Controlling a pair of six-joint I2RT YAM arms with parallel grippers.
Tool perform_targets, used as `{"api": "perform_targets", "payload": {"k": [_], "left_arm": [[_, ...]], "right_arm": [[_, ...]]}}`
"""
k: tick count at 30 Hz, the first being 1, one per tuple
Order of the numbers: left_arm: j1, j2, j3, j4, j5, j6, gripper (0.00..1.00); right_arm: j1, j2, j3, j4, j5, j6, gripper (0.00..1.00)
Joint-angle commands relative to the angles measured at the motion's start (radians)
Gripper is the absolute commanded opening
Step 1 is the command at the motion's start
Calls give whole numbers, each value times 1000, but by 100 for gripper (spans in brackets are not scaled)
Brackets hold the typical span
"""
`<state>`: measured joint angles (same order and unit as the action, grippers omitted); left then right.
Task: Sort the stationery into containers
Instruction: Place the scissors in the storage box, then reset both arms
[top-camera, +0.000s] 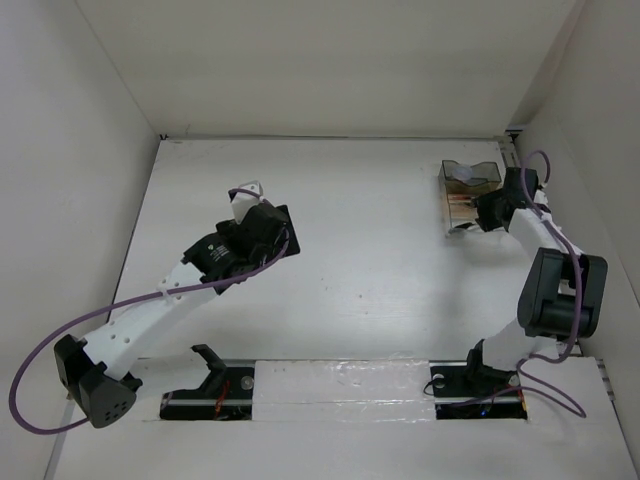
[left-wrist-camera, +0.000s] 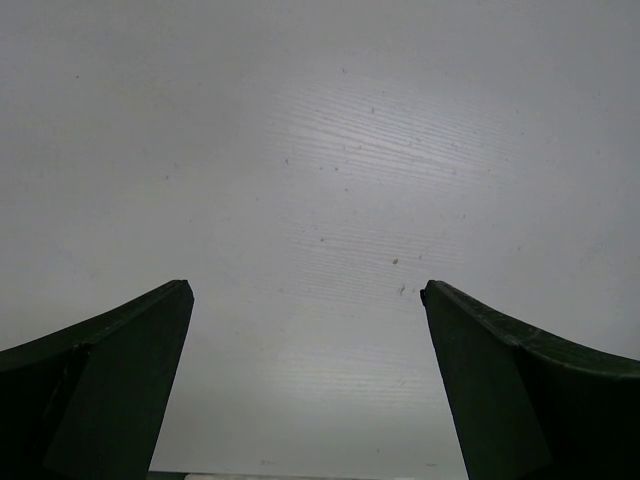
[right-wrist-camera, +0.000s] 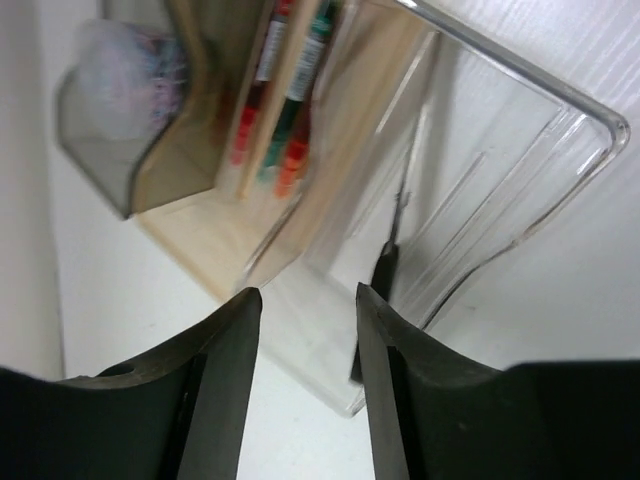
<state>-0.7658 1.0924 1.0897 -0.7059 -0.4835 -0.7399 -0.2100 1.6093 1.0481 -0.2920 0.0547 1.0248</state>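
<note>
A red pen and a green pen sit in the middle compartment of the organiser (right-wrist-camera: 500, 180), with a pale roll (right-wrist-camera: 125, 65) in the end compartment. The organiser is at the far right of the tabletop (top-camera: 350, 250). Right hand (right-wrist-camera: 307, 295): fingers narrowly parted astride the organiser's near wall; contact cannot be told. Left hand (left-wrist-camera: 305, 290): spread wide, lowered toward the white tabletop. White walls (top-camera: 350, 60) enclose the area.

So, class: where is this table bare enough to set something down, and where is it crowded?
Bare: the wide middle of the table between the left hand and the organiser, and the far-left corner beyond that hand. Crowded: the far-right corner, where the right hand is at the organiser.
</note>
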Motion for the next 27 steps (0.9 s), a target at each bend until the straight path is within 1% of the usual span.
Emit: {"api": "perform_targets", "payload": {"k": [1,4,5,8,9,10,11,12,13,14,15,16,17,18,19,20,21,23,25,27], "left_arm": [[2,-19,-7,14,2,13,100],[2,-28,-7,14,2,13,100],[2,-28,-7,14,2,13,100],[2,-46,-7,14,-16,4,100],[2,-46,-7,14,-17,4,100],[2,-60,4,14,-48,-7,100],[2,-75,18,-1,-62,-18,100],[2,-75,27,-10,-78,-18,100],[2,-91,51,-24,-98,-30,100],[2,-91,65,-41,-121,-39,100],[2,-106,81,-81,-169,-58,100],[2,-120,97,-102,-196,-58,100],[2,-120,130,-125,-222,-76,100],[2,-144,145,-174,-248,-87,100],[2,-153,159,-196,-292,-99,100],[2,-167,168,-213,-315,-114,100],[2,-184,168,-228,-337,-127,100],[2,-251,168,-251,-382,-139,100],[2,-337,142,-251,-394,-164,100],[2,-400,95,-204,-377,-148,100]], "right_arm": [[-8,-100,44,-25,-3,4,50],[1,-170,59,-50,-3,4,51],[1,-190,69,-50,-12,-6,67],[41,-294,59,-50,-46,-37,70],[75,-331,41,-50,-71,-49,72],[99,-421,-3,-29,-85,-90,80],[125,-474,-29,-7,-111,-126,100],[156,-529,-54,13,-140,-152,100],[235,-586,-83,13,-141,-176,100],[276,-692,-83,-13,-127,-201,100],[318,-745,-83,-47,-100,-236,100],[398,-797,-74,-114,-54,-258,100],[431,-846,-45,-155,-30,-282,100],[458,-932,-25,-200,-15,-328,100],[481,-971,-2,-244,-4,-351,100],[512,-1006,39,-328,-4,-370,100],[521,-1067,62,-372,7,-385,100],[521,-1117,105,-485,7,-434,100],[521,-1169,170,-556,25,-481,100],[521,-1192,235,-649,48,-491,100]]}}
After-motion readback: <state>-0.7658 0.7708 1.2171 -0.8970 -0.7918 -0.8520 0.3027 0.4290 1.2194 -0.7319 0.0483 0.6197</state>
